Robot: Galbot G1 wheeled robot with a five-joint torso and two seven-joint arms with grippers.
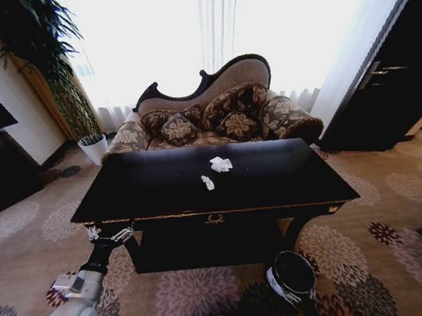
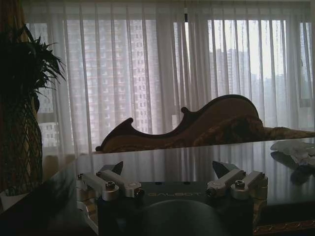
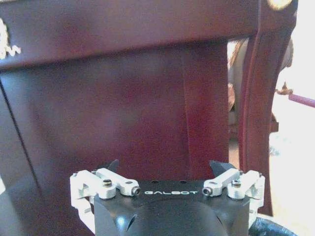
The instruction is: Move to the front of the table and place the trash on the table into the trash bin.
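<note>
Left tool [image 1: 108, 233] raised at table [image 1: 287, 188] corner, jaws wide, empty | right tool [image 3: 167, 169] low, wide, empty

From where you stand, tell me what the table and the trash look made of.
Table: probably lacquered dark wood, glossy enough to mirror the window, with gold trim along its front edge. Trash: looks like crumpled white paper, matte and creased; a smaller white scrap lies nearer.

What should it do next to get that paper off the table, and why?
Probably reach the left gripper forward over the table toward the nearer scrap. It hangs open at the front edge, empty; the bin waits by the right front leg.
</note>
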